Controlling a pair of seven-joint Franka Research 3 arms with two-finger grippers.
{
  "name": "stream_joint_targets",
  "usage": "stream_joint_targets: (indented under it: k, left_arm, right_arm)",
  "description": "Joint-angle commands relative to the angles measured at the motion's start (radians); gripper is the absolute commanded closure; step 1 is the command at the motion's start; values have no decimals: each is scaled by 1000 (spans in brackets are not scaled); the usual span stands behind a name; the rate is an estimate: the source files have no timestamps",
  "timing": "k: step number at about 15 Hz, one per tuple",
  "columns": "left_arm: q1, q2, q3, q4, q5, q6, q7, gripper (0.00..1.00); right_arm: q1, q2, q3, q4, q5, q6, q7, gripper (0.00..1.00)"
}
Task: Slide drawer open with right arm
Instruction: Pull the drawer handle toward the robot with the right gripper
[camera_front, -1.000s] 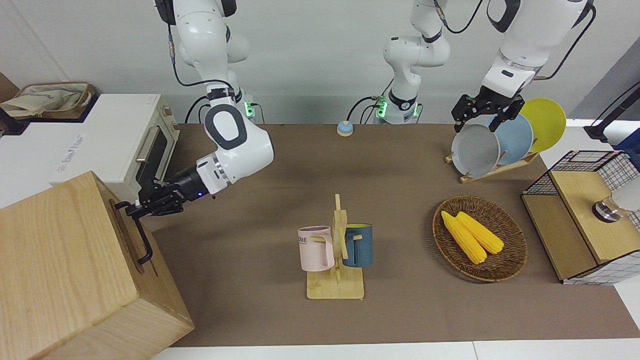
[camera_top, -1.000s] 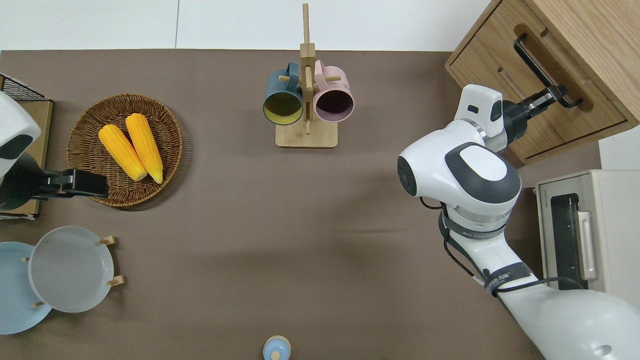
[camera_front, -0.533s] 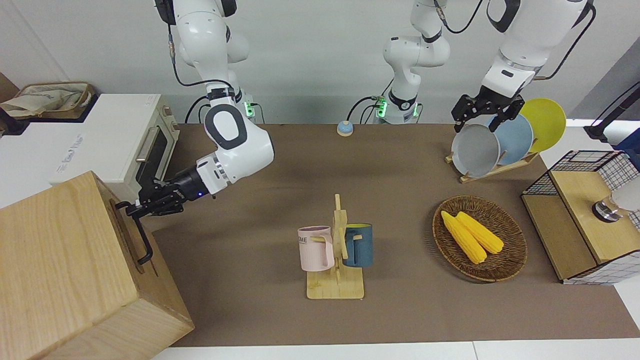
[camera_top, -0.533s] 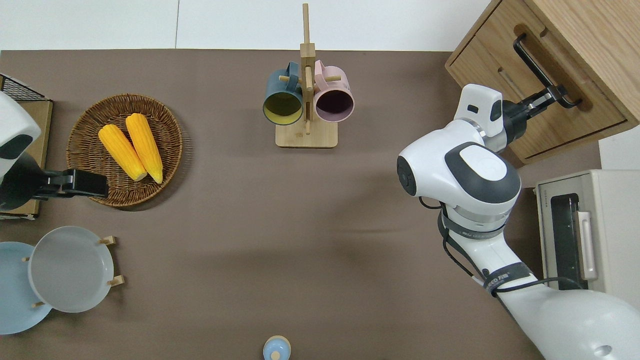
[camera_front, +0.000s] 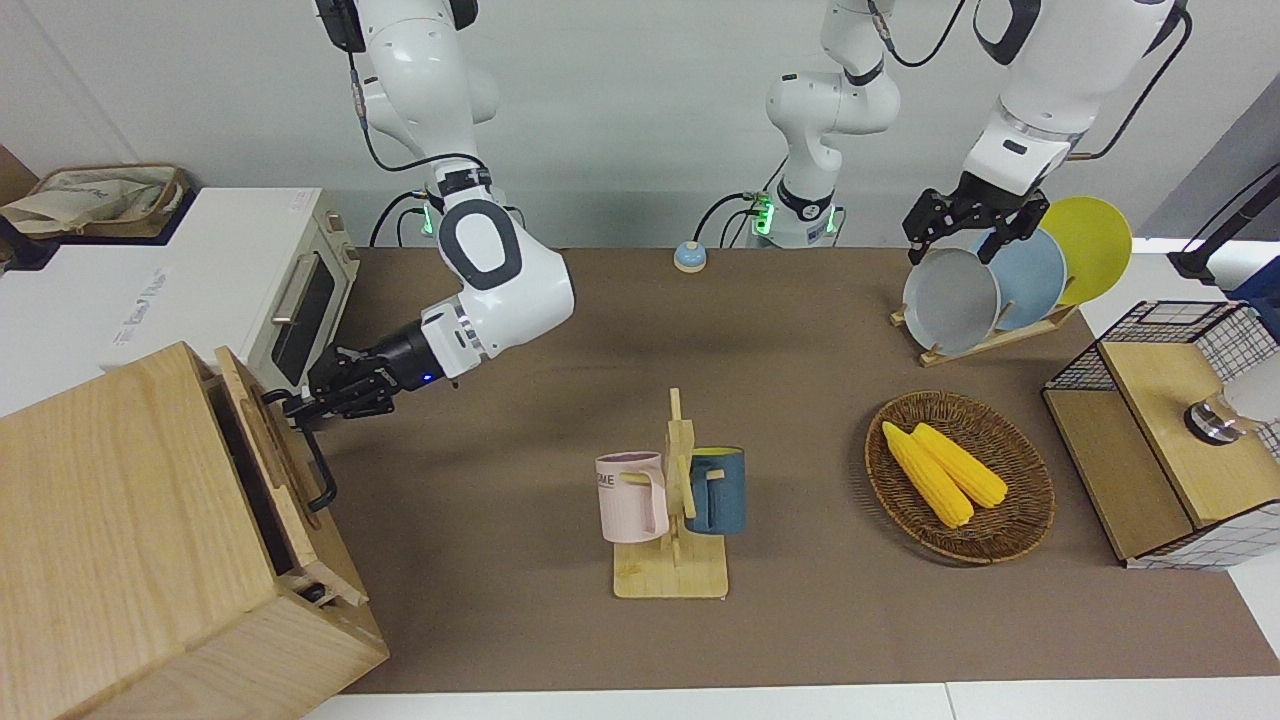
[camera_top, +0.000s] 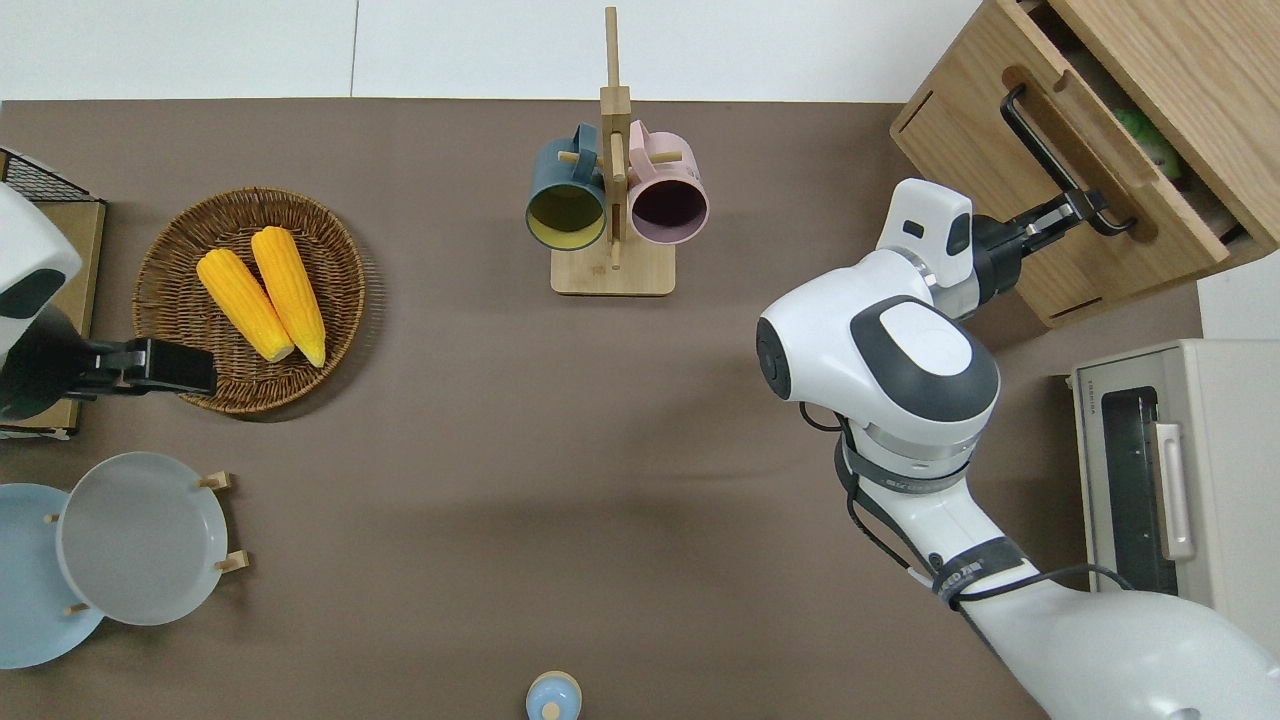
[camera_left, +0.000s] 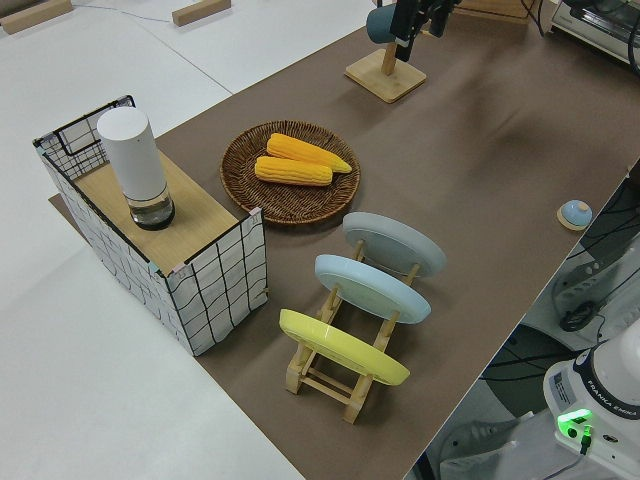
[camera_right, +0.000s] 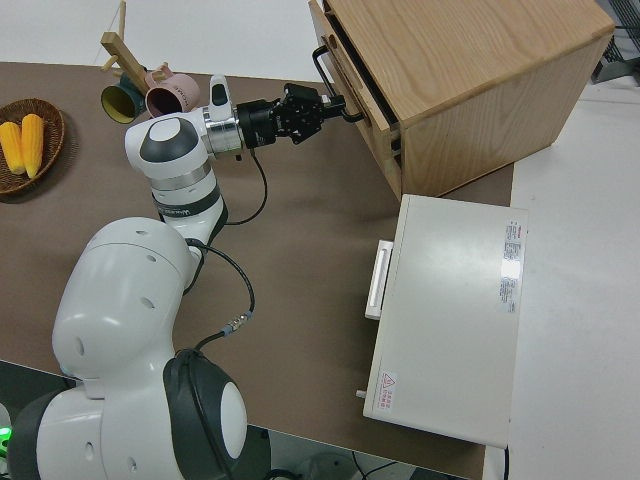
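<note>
The wide light-wood drawer (camera_front: 268, 455) at the right arm's end of the desk stands partly out of its big wooden box (camera_front: 120, 540). The right arm's black claw (camera_front: 298, 405) is closed on the black bar handle (camera_front: 312, 458), so the pull is under way. Next, I think, it needs a straight pull along the drawer's line; the left arm is parked.

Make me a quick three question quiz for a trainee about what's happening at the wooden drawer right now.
1. True or false: the drawer is pulled partly out of the wood box.
2. What does the right gripper grip?
A. black bar handle
B. toaster oven handle
C. pink mug
3. Fill in: the left arm is ____.

Key:
1. True; a dark gap shows at the drawer front.
2. A, the black bar handle, near the end closer to the robots.
3. Parked.
</note>
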Motion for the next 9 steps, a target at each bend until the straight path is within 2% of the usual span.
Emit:
stream_joint_targets:
  k: [1, 9]
  left_arm:
    - [-4, -8, 4, 4, 13, -14, 1, 2]
    - [-4, -8, 4, 2, 13, -14, 1, 2]
  right_arm:
    - [4, 15, 44, 31, 41, -36, 7, 1000]
    - [9, 15, 153, 35, 96, -161, 6, 1000]
